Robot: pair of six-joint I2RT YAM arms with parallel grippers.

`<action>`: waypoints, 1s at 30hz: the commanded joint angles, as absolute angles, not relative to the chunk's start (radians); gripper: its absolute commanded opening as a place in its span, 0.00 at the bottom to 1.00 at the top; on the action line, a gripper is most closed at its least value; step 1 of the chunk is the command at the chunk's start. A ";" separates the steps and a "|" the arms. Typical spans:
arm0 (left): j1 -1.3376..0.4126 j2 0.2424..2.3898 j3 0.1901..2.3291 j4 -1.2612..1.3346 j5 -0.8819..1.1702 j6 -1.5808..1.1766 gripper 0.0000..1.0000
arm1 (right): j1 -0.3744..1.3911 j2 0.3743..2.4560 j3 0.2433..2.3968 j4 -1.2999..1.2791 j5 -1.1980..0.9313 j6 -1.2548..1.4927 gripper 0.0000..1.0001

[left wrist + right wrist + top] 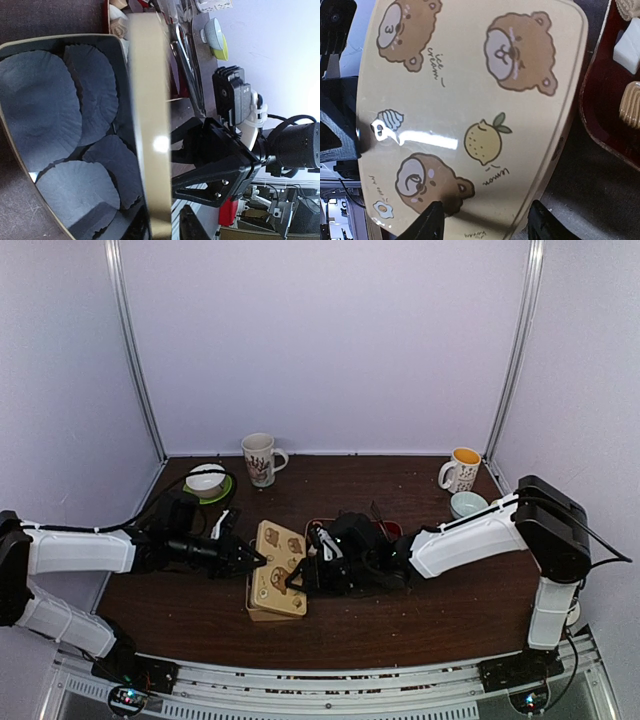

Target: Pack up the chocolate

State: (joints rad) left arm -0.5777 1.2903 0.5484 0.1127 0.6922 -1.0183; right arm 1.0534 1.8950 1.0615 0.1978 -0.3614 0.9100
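Chocolate point(626, 46) pieces, white and tan, lie in the red tray point(606, 92), just right of the bear-printed lid point(470, 100). The right gripper point(487, 222) has its fingers spread at the lid's edge. The left gripper point(254, 560) is at the lid's left edge; its finger state cannot be determined.

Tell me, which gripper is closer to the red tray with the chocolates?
Right. The right gripper is at the lid, beside the red tray; the left gripper is across the lid.
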 commanded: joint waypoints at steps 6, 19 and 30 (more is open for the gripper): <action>-0.594 1.296 0.586 0.202 0.737 -1.027 0.09 | 1.055 1.826 1.076 0.185 -0.335 0.871 0.60; -0.681 1.386 0.627 0.402 0.766 -1.130 0.00 | 1.047 1.718 1.065 0.030 -0.228 0.775 0.62; -0.777 1.541 0.736 0.582 0.764 -1.227 0.00 | 1.004 1.530 0.968 -0.120 -0.030 0.701 0.65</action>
State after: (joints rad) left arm -0.7464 1.4876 0.6788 0.4164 0.7460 -1.1694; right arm 1.0279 1.6127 1.0153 -0.0483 -0.1566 0.7364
